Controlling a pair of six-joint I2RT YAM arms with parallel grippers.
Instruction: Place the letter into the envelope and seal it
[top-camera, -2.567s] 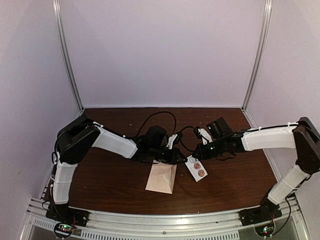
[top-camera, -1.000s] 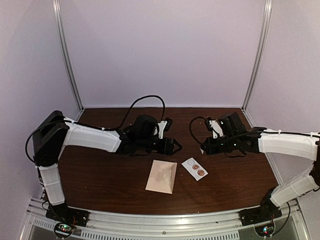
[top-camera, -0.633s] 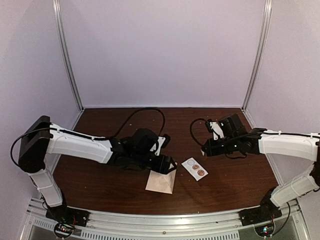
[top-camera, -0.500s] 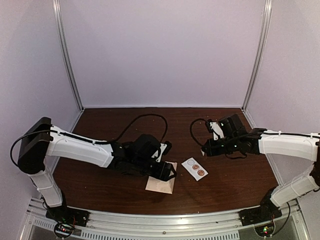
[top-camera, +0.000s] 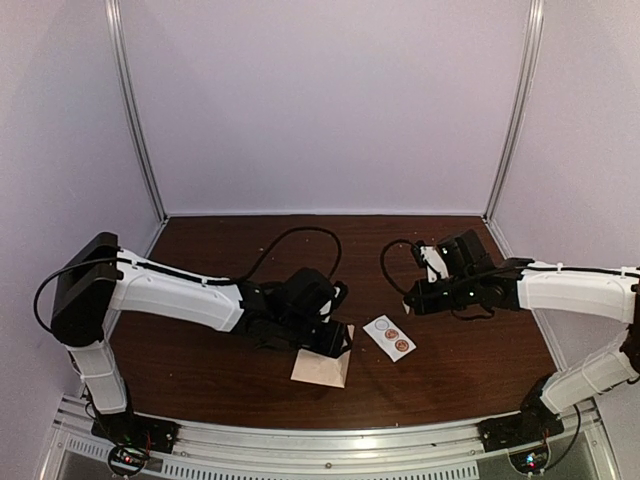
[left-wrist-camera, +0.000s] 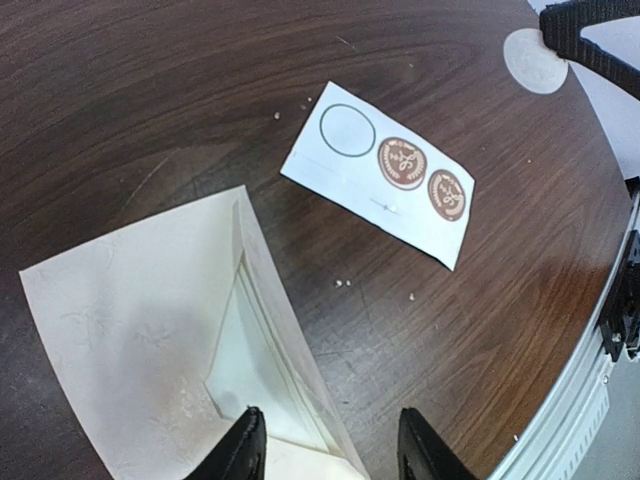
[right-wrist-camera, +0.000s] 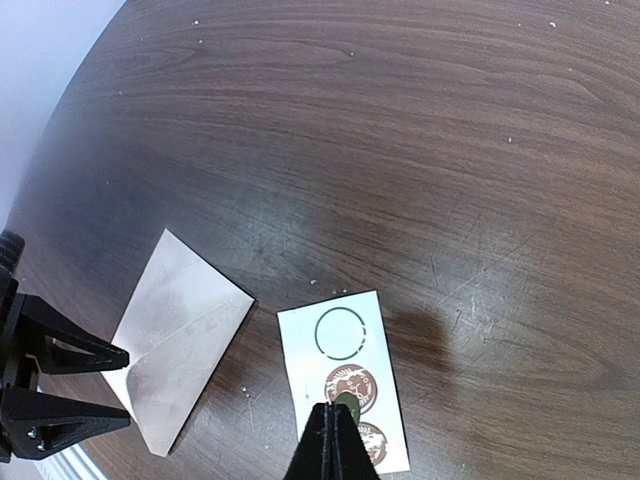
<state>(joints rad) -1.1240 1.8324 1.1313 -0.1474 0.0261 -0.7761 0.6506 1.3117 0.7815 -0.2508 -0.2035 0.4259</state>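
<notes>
The tan envelope (top-camera: 321, 366) lies flat near the table's front, its triangular flap (left-wrist-camera: 275, 310) slightly raised. Whiter paper (left-wrist-camera: 250, 355) shows under the flap; I cannot tell whether it is the letter. My left gripper (top-camera: 342, 341) hangs low over the envelope's upper right corner. It is open (left-wrist-camera: 330, 452), one fingertip (left-wrist-camera: 245, 450) over the envelope and the other over bare wood. My right gripper (top-camera: 408, 302) hovers above the sticker strip (right-wrist-camera: 340, 335), apart from the envelope (right-wrist-camera: 180, 335). It is shut (right-wrist-camera: 335, 412) with a small round sticker (right-wrist-camera: 346, 403) pinched at its tips.
The white sticker strip (top-camera: 390, 337) lies right of the envelope, with one empty ring and two brown stickers (left-wrist-camera: 403, 162). Black cables (top-camera: 300, 240) loop over both wrists. A metal rail (top-camera: 330, 445) runs along the near edge, and purple walls close in the other sides.
The left arm has swung forward and down from behind the envelope to its upper right corner, and its jaws have narrowed. The right arm has held still since it lifted off the strip.
</notes>
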